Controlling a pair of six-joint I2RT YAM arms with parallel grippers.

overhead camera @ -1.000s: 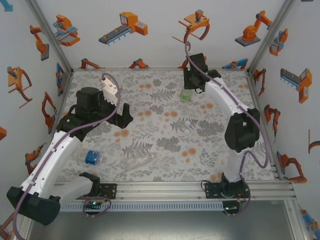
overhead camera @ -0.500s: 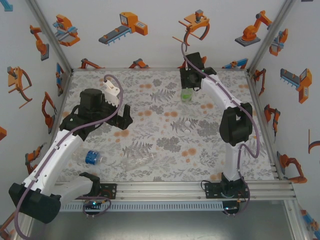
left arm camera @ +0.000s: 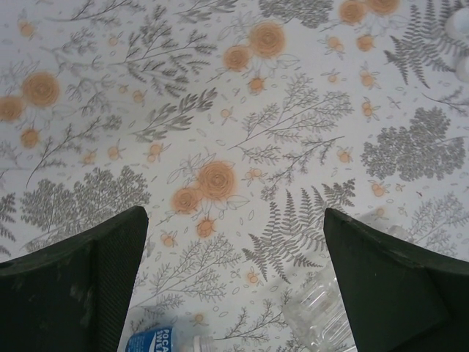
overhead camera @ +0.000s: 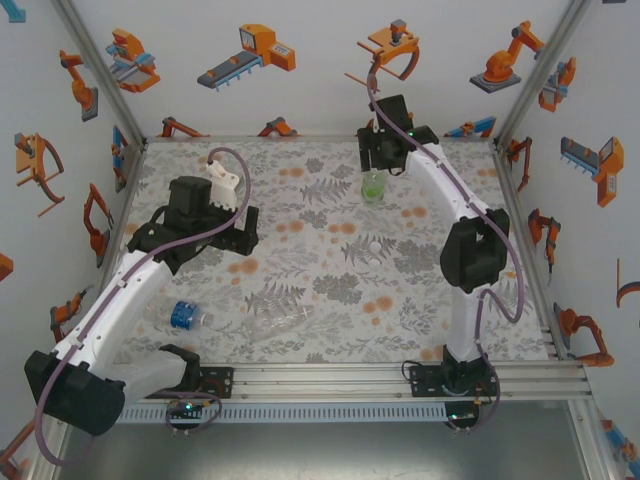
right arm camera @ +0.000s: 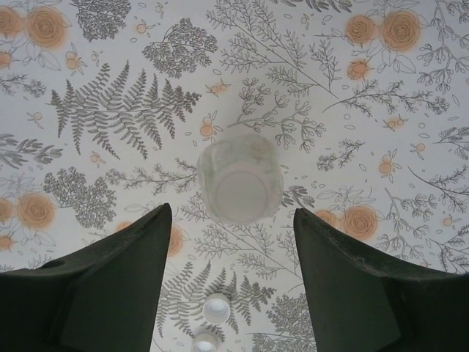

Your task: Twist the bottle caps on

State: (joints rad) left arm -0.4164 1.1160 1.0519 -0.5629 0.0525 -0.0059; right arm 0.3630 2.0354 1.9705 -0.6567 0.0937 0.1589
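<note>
Green bottle (overhead camera: 372,186), upright, far edge of table (overhead camera: 300,200): right gripper (right arm camera: 232,213) just let go, fingers apart; cap (right arm camera: 239,194) seemingly on. Left gripper (left arm camera: 234,213) spread, empty. Two loose caps (right arm camera: 216,309), table centre, remain.

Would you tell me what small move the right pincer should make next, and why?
Probably lift the right pincer straight up, clear of the green bottle. Its jaws stand open on either side of the upright bottle without touching it, so it looks released. Two loose white caps lie on the table nearer the arm's base, likely the next pick.
</note>
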